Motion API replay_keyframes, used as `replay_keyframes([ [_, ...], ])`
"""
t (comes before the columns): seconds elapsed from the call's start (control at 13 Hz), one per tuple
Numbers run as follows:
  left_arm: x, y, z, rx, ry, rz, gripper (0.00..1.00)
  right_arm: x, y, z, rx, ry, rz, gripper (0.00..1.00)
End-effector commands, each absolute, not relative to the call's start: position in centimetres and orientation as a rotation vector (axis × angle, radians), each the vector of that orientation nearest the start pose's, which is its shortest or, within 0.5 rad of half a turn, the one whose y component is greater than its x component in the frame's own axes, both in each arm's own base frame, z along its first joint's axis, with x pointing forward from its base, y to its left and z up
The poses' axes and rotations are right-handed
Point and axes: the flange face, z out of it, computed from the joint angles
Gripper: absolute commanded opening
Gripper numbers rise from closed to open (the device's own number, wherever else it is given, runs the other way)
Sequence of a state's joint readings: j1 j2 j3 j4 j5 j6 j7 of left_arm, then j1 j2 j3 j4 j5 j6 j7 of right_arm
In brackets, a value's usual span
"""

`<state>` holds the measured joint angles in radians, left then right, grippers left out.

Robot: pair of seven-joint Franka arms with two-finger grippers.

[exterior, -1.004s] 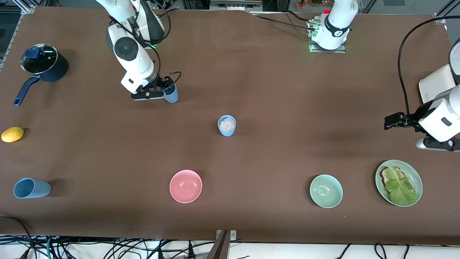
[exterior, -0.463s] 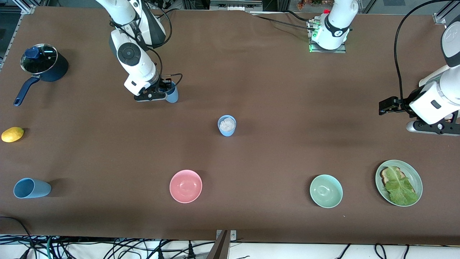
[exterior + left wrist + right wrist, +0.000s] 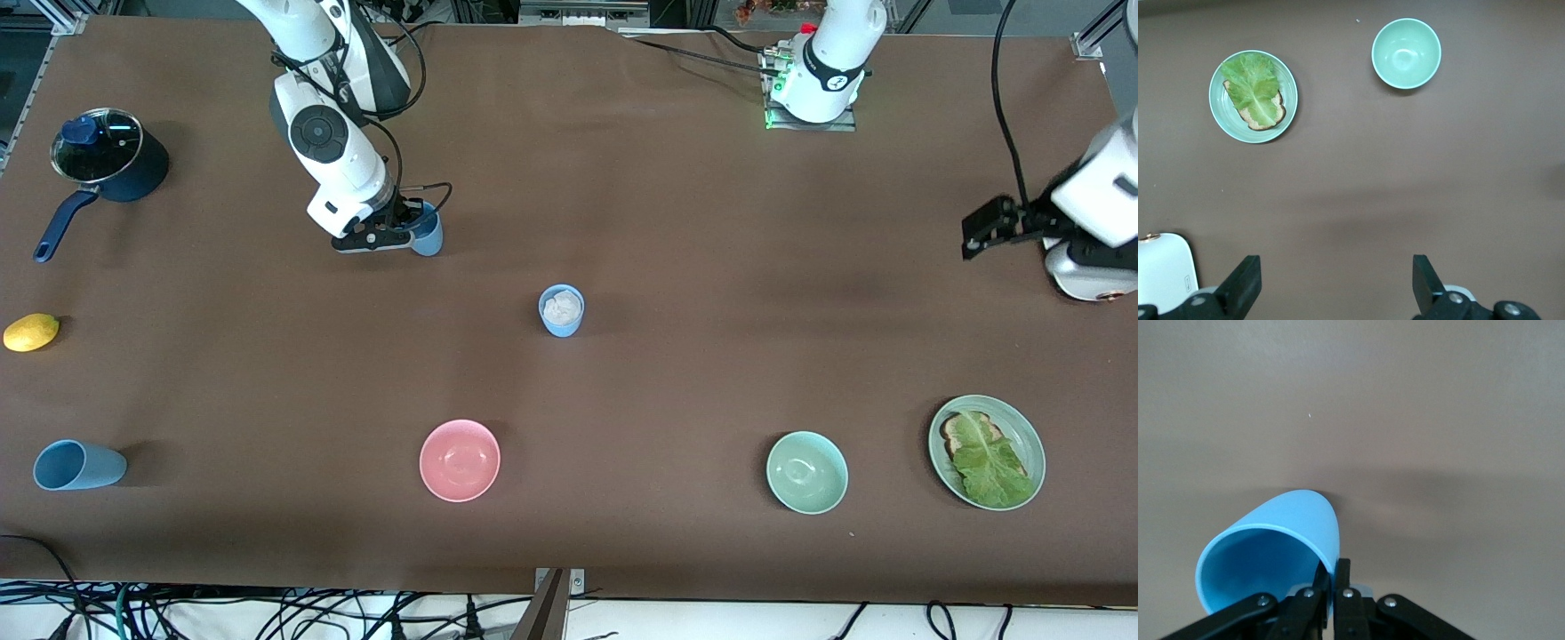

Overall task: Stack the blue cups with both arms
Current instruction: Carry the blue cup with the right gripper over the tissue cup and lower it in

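Cups come first in the front view: we see the right gripper [image 3: 402,233] pinching a blue cup [image 3: 428,233], farther from the camera than the filled cup [image 3: 561,310]; a third cup [image 3: 76,465] lies tipped, nearer than that filled cup. In the left wrist view, the left gripper [image 3: 1335,288] is spread wide over bare table [image 3: 1405,173]. In the right wrist view, fingertips [image 3: 1338,577] clamp the rim.

We are showing two glossy white jointed arms with dark grey round joint caps and black cables looping along them. Our right gripper [image 3: 402,233] is wearing black linkage fingers [image 3: 1338,583] with silver screws; our left gripper [image 3: 1335,283] is carrying black fingers [image 3: 1245,283] on a white-grey wrist.
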<state>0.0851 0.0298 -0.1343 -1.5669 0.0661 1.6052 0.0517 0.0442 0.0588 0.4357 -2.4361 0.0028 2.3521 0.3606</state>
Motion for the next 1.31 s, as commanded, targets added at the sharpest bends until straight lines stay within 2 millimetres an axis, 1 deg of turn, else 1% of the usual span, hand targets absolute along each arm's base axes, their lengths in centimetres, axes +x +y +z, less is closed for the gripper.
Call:
replay_keyframes([
  [0.0,53.1,-3.0,63.5,-3.070,0.199,-0.060,1.00,43.3,22.6,30.8,-3.166,-0.190,0.181,0.00],
  [0.08,52.3,-3.4,64.5,-3.067,0.208,-0.053,1.00,44.4,23.1,32.8,-3.171,-0.185,0.212,0.00],
  [0.15,52.1,-4.0,64.8,-3.066,0.224,-0.047,1.00,45.5,23.6,34.9,-3.174,-0.175,0.247,0.00],
  [0.23,52.1,-3.7,64.8,-3.071,0.212,-0.044,1.00,46.6,24.0,37.1,-3.170,-0.165,0.260,0.00],
  [0.31,52.1,-3.0,64.6,-3.099,0.184,-0.032,1.00,47.6,24.4,38.9,-3.164,-0.162,0.267,0.00],
  [0.39,52.2,-1.4,64.1,-3.142,0.131,-0.007,1.00,48.4,24.7,40.4,-3.155,-0.158,0.263,0.00],
  [0.46,52.1,-0.1,63.7,-3.183,0.088,0.022,1.00,49.1,25.2,41.4,-3.147,-0.145,0.240,0.00],
  [0.54,52.0,0.3,63.7,-3.200,0.079,0.025,1.00,49.6,25.7,41.8,-3.139,-0.074,0.231,0.00],
  [0.62,52.1,-0.1,63.8,-3.200,0.084,0.023,1.00,50.2,26.7,42.4,-3.123,-0.006,0.217,0.00],
  [0.93,52.0,-0.3,63.5,-3.195,0.118,0.038,1.00,52.4,32.8,43.6,-3.055,0.181,0.185,0.00],
  [1.08,51.9,-0.4,63.6,-3.195,0.120,0.035,1.00,53.6,35.8,43.6,-3.012,0.284,0.180,0.00],
  [1.16,51.9,-0.4,63.6,-3.194,0.123,0.036,1.00,53.9,37.3,43.0,-2.996,0.333,0.189,0.00],
  [1.24,51.9,-0.8,63.6,-3.194,0.135,0.046,1.00,53.7,39.3,42.5,-2.988,0.354,0.197,0.00],
])
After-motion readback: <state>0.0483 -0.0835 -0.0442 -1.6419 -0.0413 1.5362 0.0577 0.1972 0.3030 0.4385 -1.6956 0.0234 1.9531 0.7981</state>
